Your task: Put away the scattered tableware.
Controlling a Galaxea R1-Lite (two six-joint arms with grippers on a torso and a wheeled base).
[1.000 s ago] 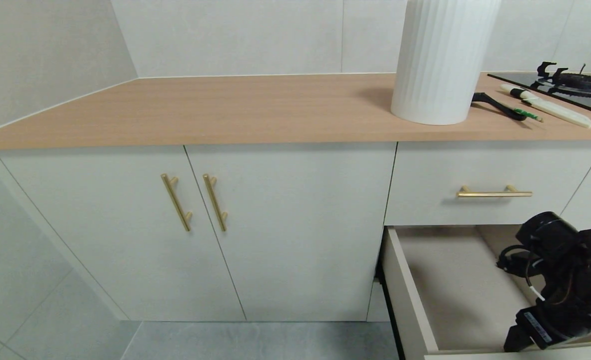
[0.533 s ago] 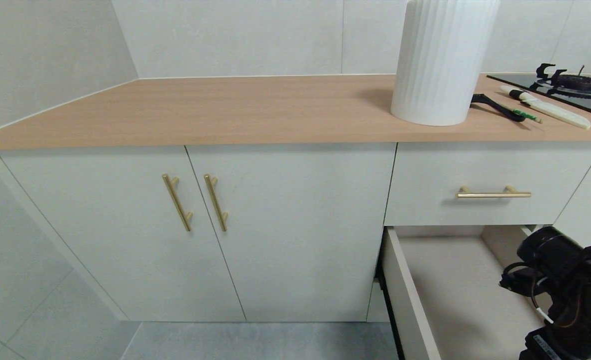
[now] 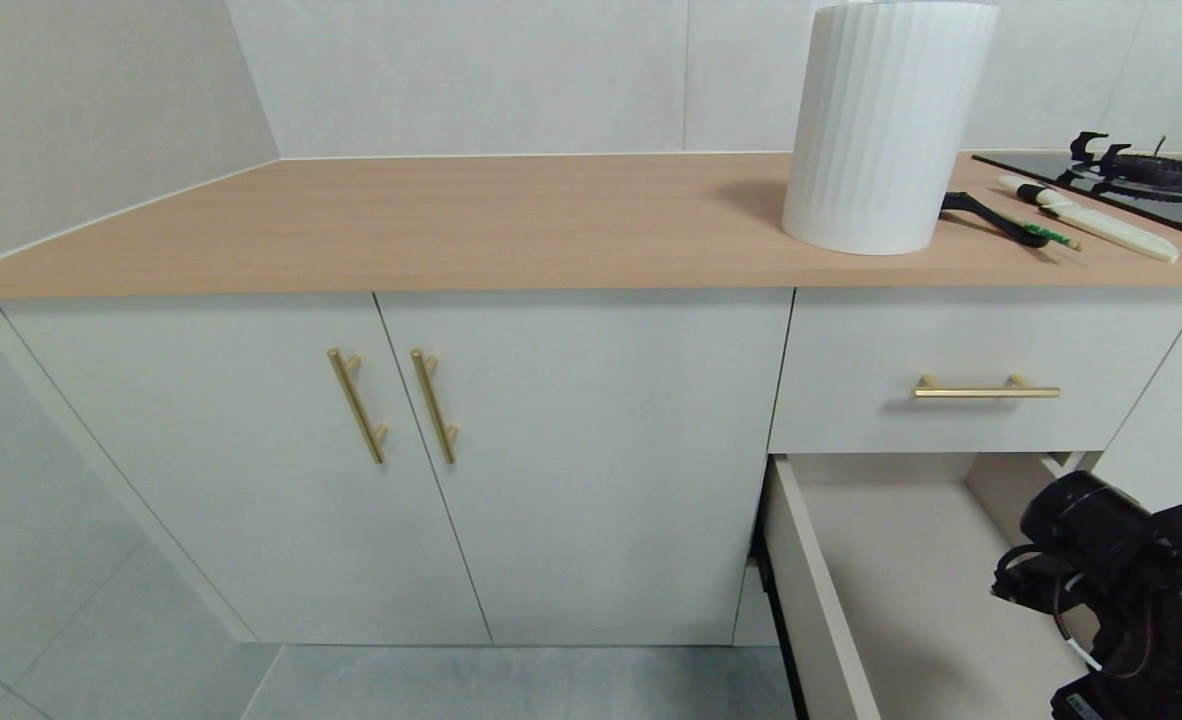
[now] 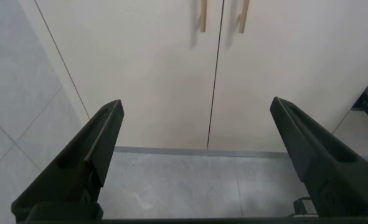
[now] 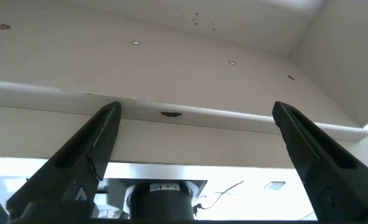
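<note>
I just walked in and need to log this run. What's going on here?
The robot appears to be tidying tableware into a kitchen drawer. Its right arm is over the pulled-out lower drawer, whose visible floor is bare. The right gripper is open and holds nothing. The left gripper, also open and empty, faces the closed cabinet doors. A black-handled tool, a green-tipped stick and a long white piece lie on the countertop beside a white ribbed container, not yet put away.
</note>
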